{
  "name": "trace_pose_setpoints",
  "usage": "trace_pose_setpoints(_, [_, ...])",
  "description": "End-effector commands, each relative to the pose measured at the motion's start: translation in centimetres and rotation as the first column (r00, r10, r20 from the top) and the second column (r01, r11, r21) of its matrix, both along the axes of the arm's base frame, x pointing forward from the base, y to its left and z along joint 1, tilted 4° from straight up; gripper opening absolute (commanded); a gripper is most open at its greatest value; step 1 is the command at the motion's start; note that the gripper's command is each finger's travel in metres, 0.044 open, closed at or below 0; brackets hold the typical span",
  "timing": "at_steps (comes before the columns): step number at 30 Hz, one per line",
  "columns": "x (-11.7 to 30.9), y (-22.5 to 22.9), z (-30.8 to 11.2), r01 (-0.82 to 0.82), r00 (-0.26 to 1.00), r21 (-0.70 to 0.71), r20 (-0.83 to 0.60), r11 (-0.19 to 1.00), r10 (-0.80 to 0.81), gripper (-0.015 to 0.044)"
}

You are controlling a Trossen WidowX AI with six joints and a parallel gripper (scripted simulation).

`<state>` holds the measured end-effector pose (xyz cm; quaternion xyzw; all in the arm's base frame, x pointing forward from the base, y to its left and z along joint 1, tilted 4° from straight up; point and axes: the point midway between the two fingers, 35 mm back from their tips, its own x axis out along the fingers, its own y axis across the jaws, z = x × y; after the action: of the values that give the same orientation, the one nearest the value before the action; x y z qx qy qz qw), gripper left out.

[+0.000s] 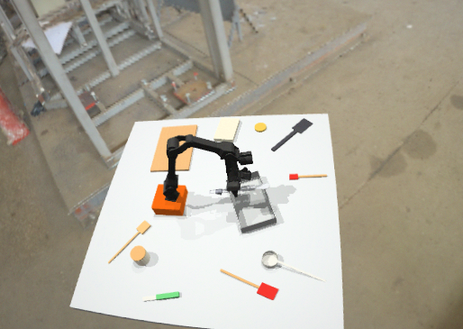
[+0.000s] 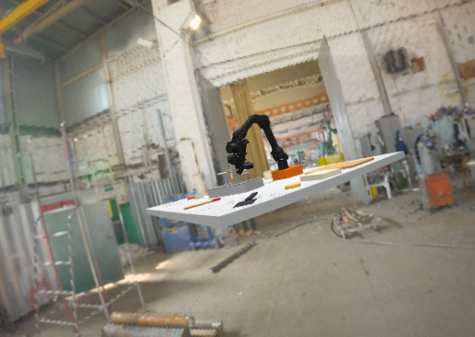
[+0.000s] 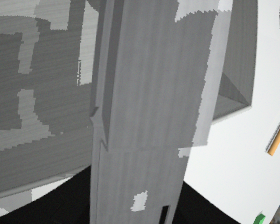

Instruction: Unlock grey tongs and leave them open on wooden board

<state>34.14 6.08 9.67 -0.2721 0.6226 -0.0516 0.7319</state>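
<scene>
The grey tongs (image 1: 218, 191) (image 2: 225, 172) (image 3: 151, 100) are held roughly level, a little above the roasting tin. Their arms look close together. My gripper (image 1: 234, 192) (image 2: 240, 170) (image 3: 131, 171) points down and is shut on the tongs; its black fingers flank them at the bottom of the wrist view. The grey roasting tin (image 1: 258, 227) (image 2: 251, 186) (image 3: 36, 170) stands on the table under the tongs. The wooden board (image 1: 185, 161) (image 2: 351, 163) lies flat behind the robot's base in the top view, partly hidden by the arm. The lock's state cannot be seen.
The orange base block (image 1: 168, 205) (image 2: 287, 172) stands in front of the board, left of the tin. A cream block (image 1: 227, 130) lies beside the board. A yellow disc (image 1: 260, 127) and a black spatula (image 1: 290, 136) lie farther right. A round tan-topped container (image 1: 140, 255) stands at front left.
</scene>
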Motion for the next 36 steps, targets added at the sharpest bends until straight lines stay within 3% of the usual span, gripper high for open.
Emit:
trace_pose_setpoints(1, [0.1,-0.1,0.3,-0.008,1.000,0.008,-0.003,1.000,0.008,-0.0150])
trace_pose_setpoints(12, [0.2,-0.7,-0.4,-0.131,0.976,0.239,-0.141,0.962,0.168,-0.0150])
trace_pose_setpoints(20, [0.5,-0.9,-0.1,-0.230,0.937,0.433,-0.142,0.872,0.318,-0.0150])
trace_pose_setpoints(36, [0.3,0.4,-0.3,-0.185,0.950,0.446,-0.148,0.876,0.276,-0.0150])
